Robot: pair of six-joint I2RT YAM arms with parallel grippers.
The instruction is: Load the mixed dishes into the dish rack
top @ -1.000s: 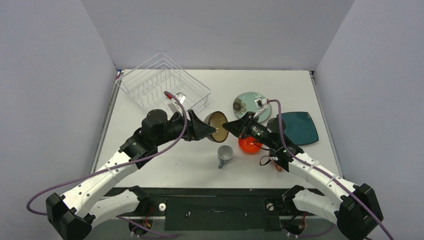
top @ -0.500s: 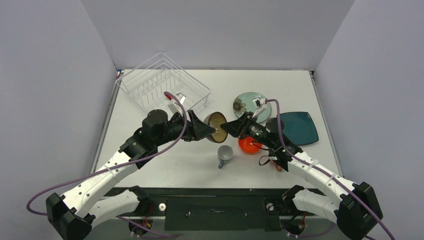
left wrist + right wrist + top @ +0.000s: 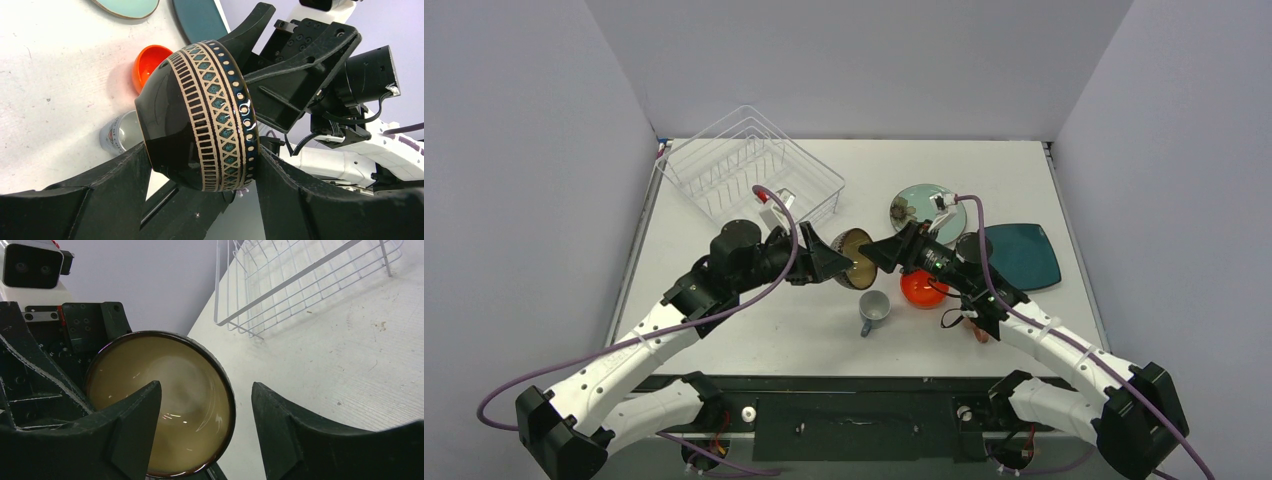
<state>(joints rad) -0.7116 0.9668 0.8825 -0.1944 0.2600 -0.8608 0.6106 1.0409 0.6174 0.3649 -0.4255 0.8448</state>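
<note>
So the right gripper point(image 3: 879, 252) has just let go. Its jaws stand apart now, off the brown bowl point(image 3: 857, 258), which hangs mid-air over the table's middle, clamped only by the left gripper point(image 3: 840, 263). Handover looks done, so I'd guess it heads far-left to the dish rack point(image 3: 749, 165). Count: two bowls with the orange-red bowl point(image 3: 921, 289), two plates — round plate point(image 3: 921, 205), dark-teal plate point(image 3: 1024, 255) — one grey-blue mug point(image 3: 873, 312), one rack.
</note>
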